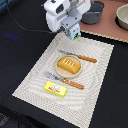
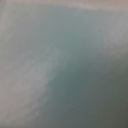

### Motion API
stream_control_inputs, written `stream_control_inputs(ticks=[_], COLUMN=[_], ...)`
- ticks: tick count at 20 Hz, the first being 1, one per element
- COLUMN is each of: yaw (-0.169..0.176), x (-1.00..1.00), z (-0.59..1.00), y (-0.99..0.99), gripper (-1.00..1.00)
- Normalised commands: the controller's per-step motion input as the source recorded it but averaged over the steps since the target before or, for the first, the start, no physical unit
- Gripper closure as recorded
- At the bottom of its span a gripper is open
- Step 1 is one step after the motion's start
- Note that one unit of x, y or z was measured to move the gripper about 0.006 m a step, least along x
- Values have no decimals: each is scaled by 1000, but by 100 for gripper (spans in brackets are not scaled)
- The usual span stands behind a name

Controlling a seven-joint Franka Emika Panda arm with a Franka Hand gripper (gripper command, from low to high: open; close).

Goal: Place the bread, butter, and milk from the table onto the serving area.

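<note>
The bread (image 1: 69,65) lies on the round tan plate (image 1: 59,71) in the middle of the serving area (image 1: 95,95). The butter (image 1: 56,88) lies flat on the placemat near its front edge. My gripper (image 1: 73,28) is over the placemat's far edge and is shut on the milk (image 1: 76,34), which hangs just below the white hand, low over the mat. The wrist view shows only a blurred grey-teal surface filling the picture. The black table (image 1: 20,55) surrounds the placemat.
An orange-handled knife (image 1: 82,57) lies behind the plate and a fork (image 1: 67,81) in front of it. A pinkish-brown board (image 1: 107,22) with a grey pot (image 1: 93,12) and a bowl (image 1: 122,17) stands at the back on the exterior view's right.
</note>
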Motion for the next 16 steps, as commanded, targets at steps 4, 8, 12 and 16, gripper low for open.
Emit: stream_control_inputs(ticks=[4,8,12,16], yaw=[-34,-20,-16,-4], x=[706,502,434,345], z=[-88,-155,-160,148], y=[183,217,171,160], gripper=[100,100,-100,-100])
